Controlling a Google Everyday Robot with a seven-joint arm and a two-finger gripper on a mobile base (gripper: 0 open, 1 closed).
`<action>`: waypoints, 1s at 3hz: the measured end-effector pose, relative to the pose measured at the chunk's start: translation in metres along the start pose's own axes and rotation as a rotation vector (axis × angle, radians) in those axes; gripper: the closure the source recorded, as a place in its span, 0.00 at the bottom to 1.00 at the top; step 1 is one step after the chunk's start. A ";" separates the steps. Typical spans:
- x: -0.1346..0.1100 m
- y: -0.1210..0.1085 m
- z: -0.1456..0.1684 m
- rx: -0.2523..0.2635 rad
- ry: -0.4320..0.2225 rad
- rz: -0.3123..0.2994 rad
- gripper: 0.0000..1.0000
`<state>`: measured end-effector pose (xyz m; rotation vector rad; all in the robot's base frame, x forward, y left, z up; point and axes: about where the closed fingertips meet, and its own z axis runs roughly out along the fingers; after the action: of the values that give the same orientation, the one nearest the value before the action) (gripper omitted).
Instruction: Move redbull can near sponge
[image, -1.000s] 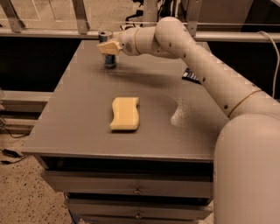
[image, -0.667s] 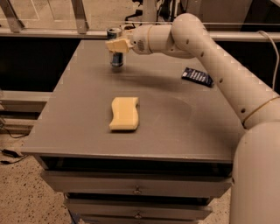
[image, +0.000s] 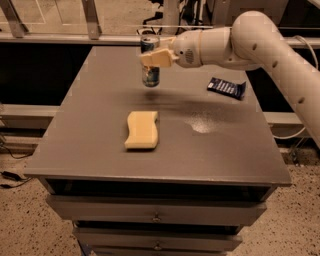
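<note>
On my screen the biggest thing is the grey table (image: 85, 145), with the sponge (image: 142, 130) lying flat a little left of its middle, and I place everything else from that sponge. Below the sponge, under the table's front edge, I see stacked drawers (image: 157, 217). The robot's white arm (image: 260, 35) comes in from the upper right, well beyond the sponge, and reaches leftward across the far half of the table. A dark-blue snack packet (image: 226, 87) lies flat on the surface to the right of the sponge and farther back, well apart from it. The redbull can (image: 150, 76) is upright almost directly behind the sponge, near it but not touching. Its base looks slightly clear of the surface, with a soft shadow on the table between it and the sponge. The gripper (image: 150, 58) sits at the can's upper half, behind the sponge and above it, with its cream fingers (image: 159, 57) clamped across the can. The can's silver top pokes out above the fingers and its blue lower body hangs below them.
</note>
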<state>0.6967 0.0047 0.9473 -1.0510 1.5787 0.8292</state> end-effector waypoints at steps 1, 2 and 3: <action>0.019 0.024 -0.034 -0.009 0.056 0.014 1.00; 0.040 0.039 -0.064 0.001 0.107 0.036 1.00; 0.053 0.054 -0.084 -0.006 0.132 0.049 1.00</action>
<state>0.6101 -0.0620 0.9162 -1.0939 1.7201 0.8121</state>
